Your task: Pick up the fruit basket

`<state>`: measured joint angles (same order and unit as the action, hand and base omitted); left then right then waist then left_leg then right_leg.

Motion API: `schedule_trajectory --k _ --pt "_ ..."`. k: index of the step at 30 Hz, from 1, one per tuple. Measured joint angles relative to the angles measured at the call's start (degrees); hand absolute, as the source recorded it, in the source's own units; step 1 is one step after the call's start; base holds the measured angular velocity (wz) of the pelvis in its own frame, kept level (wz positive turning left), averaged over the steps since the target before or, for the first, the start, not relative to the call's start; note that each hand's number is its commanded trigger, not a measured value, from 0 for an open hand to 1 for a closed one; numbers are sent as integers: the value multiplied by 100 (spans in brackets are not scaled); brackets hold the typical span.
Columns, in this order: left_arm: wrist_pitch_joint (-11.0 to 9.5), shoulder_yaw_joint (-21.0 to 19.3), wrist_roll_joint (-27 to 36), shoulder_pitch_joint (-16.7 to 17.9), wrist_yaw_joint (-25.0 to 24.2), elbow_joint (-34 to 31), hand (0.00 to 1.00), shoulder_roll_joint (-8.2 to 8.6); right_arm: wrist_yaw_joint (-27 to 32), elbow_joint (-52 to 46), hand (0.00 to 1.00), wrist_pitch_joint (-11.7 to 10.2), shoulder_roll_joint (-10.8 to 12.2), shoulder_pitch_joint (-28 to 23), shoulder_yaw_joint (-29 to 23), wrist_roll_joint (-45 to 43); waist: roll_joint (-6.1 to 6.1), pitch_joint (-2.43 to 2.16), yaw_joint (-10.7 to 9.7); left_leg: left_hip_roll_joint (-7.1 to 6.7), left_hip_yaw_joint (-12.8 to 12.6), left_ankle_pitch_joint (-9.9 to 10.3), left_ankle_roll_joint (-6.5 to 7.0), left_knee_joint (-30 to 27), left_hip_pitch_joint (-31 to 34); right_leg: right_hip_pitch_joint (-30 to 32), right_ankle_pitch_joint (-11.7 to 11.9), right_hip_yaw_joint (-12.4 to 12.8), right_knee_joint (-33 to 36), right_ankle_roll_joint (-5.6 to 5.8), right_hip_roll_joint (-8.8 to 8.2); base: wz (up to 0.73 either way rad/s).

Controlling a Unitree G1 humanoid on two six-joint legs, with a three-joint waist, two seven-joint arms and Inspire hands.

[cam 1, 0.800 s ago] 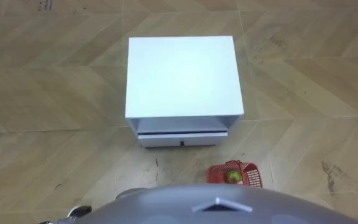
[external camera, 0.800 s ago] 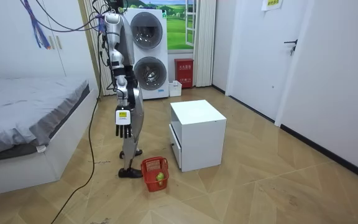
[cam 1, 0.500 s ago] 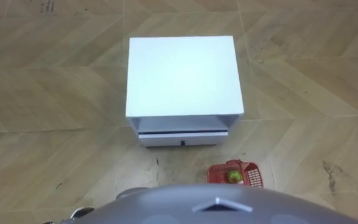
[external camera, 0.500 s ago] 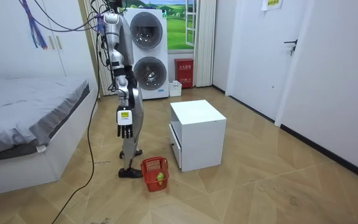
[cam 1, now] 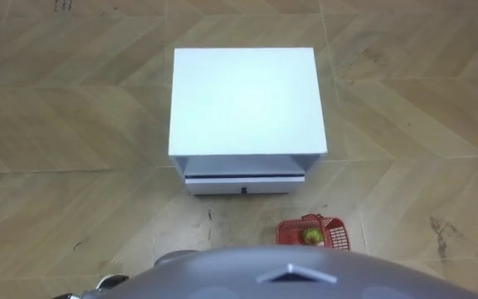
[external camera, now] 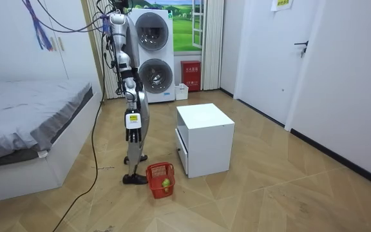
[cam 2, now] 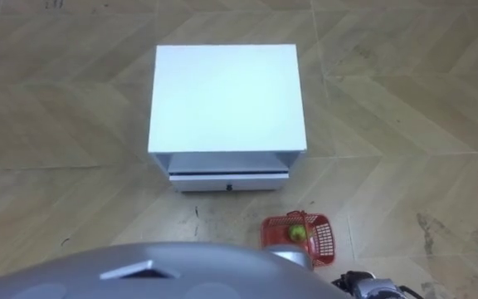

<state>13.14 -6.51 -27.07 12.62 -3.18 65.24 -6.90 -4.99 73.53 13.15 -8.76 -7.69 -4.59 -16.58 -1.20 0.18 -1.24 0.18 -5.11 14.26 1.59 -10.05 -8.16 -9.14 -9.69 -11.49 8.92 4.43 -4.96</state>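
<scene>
fruit basket [cam 1: 334,236] on wood floor [cam 1: 73,124] by white cabinet [cam 1: 246,100]; right hand [external camera: 131,133] fingers relaxed.

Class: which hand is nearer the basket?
Right. The right hand hangs above and just behind the basket; the left hand is at the body's far side.

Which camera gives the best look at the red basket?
The room view: the whole basket shows from the side, near the white cabinet. Both eye views look down into it, with the robot's body crowding its near edge.
</scene>
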Motion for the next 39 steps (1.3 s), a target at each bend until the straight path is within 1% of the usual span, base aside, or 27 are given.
schedule_trajectory --k 6,8,9,11,15,17,18,19,20,21,22,23,24,25,26,27,29,30,31,32,33,34,35,36,37,38,39 --pt "-74 7 10 -60 21 -9 0 -4 7 -14 0 3 19 -5 54 28 -29 11 7 -4 0 3 3 14 8 32 -32 -34 100 10 -23 0" --pt "-85 5 0 -50 20 -67 0 -11 11 -64 0 4 19 -8 98 25 -84 7 -1 -47 -14 8 11 -17 58 117 -138 -63 226 21 -87 0" --pt "-105 30 9 -73 21 -91 0 -12 43 -107 0 3 14 -6 95 37 -108 22 -21 -75 -22 18 27 -83 120 223 -209 -69 386 25 -136 7" --pt "-143 111 5 -121 20 -92 0 -15 133 -146 0 5 11 -12 93 46 -103 26 -21 -90 -28 35 55 -186 211 361 -247 -104 609 49 -192 8" --pt "-219 121 14 -168 19 -78 0 -31 234 -263 0 -2 8 -29 82 -7 -69 33 -31 -140 -52 97 154 -407 349 696 -252 -117 1185 57 -321 -1" --pt "-244 106 29 -220 11 -52 0 -48 248 -342 0 -40 -4 -14 46 -18 -100 26 -46 -199 -86 129 218 -577 473 858 -251 -90 1377 56 -421 -7" --pt "-301 99 47 -222 7 -20 0 -89 239 -377 0 -90 -7 -14 47 -16 -93 30 -33 -206 -157 140 274 -658 552 996 -251 -43 1531 57 -494 -26" --pt "-352 97 47 -199 12 2 0 -132 238 -431 0 -119 -4 -13 55 -25 -100 22 -12 -225 -289 141 339 -672 591 1157 -234 63 1728 72 -551 -30" --pt "-368 95 48 -192 20 11 0 -150 238 -475 0 -117 -3 -8 54 -25 3 -1 -4 -219 -310 156 377 -678 642 1243 -229 55 1872 78 -583 -16" --pt "-391 69 60 -210 26 79 0 -188 247 -523 0 -122 2 21 51 -11 -23 36 -42 -229 -372 203 455 -776 698 1472 -251 16 2568 44 -720 10" --pt "-393 -1 57 -186 23 110 0 -222 282 -522 0 -126 2 -88 50 72 -88 19 -54 -295 -359 215 486 -805 675 1553 -201 62 3505 -40 -854 16" --pt "-399 -9 58 -196 26 98 0 -240 313 -524 0 -116 -1 -129 51 98 -132 -1 -31 -332 -344 218 501 -807 661 1545 -160 119 3911 -98 -898 0" --pt "-429 -5 69 -132 34 101 0 -268 391 -526 0 -117 -14 -133 52 159 -163 -15 24 -400 -376 230 523 -850 671 1465 -65 316 4548 -171 -910 -12" --pt "-432 -6 67 -85 41 114 0 -275 468 -539 0 -169 -21 -114 51 191 -184 -18 17 -422 -374 239 537 -927 745 1294 100 384 4842 -182 -896 -14" --pt "-436 -6 69 -85 42 114 0 -275 498 -543 0 -205 -25 -107 52 226 -182 -19 14 -422 -377 239 538 -973 799 1197 196 378 4883 -175 -900 -4" --pt "-446 0 72 -92 54 100 0 -282 526 -564 0 -259 -24 -60 71 305 -203 -14 20 -415 -399 238 537 -1085 930 1019 282 376 4737 -151 -911 -6" --pt "-450 0 69 -175 107 97 0 -288 579 -566 0 -314 -18 106 98 382 -269 -20 21 -412 -399 239 537 -1439 1282 777 225 392 4038 -92 -922 0" --pt "-466 2 70 -272 182 119 0 -287 647 -587 0 -356 -15 218 96 609 -323 9 14 -399 -384 239 538 -1817 1640 710 -14 437 3605 -12 -887 0" --pt "-498 79 66 -462 252 124 0 -274 713 -723 0 -366 -19 342 133 793 -362 13 75 -354 -330 239 538 -2254 2018 712 -354 470 3337 56 -778 -5" --pt "-522 106 66 -553 270 140 0 -261 756 -766 0 -375 -21 424 166 840 -374 47 115 -313 -259 240 536 -2482 2215 731 -463 484 3248 58 -685 -14" --pt "-594 110 83 -716 277 216 0 -242 839 -845 0 -388 -12 572 186 914 -280 63 172 -166 -179 243 531 -3019 2651 823 -599 463 3166 38 -532 0" --pt "-669 110 212 -887 329 228 0 -265 917 -899 0 -439 7 745 243 999 -211 50 182 -54 -84 239 525 -3572 3122 968 -835 405 3273 46 -450 5" --pt "-708 137 310 -928 391 255 0 -296 959 -939 0 -453 25 845 290 1060 -216 24 208 -30 -50 248 510 -3755 3307 1095 -1025 401 3423 74 -469 20" --pt "-755 247 491 -1144 529 346 0 -344 1032 -945 0 -515 38 1125 386 1182 -342 61 219 -47 -35 302 413 -4085 3665 1383 -1421 390 3814 95 -531 34" --pt "-774 293 675 -1396 609 420 0 -341 1135 -950 0 -629 22 1380 377 1263 -356 83 216 -54 38 372 321 -4488 4104 1743 -1732 375 4257 74 -565 43" --pt "-777 348 773 -1506 647 465 0 -350 1196 -971 0 -681 17 1496 374 1303 -369 98 215 -66 73 389 310 -4692 4327 1926 -1859 355 4503 68 -582 53" --pt "-807 428 922 -1694 697 600 0 -389 1318 -990 0 -775 38 1717 340 1379 -414 133 222 -88 67 464 312 -5053 4684 2254 -2113 346 5037 48 -635 46"
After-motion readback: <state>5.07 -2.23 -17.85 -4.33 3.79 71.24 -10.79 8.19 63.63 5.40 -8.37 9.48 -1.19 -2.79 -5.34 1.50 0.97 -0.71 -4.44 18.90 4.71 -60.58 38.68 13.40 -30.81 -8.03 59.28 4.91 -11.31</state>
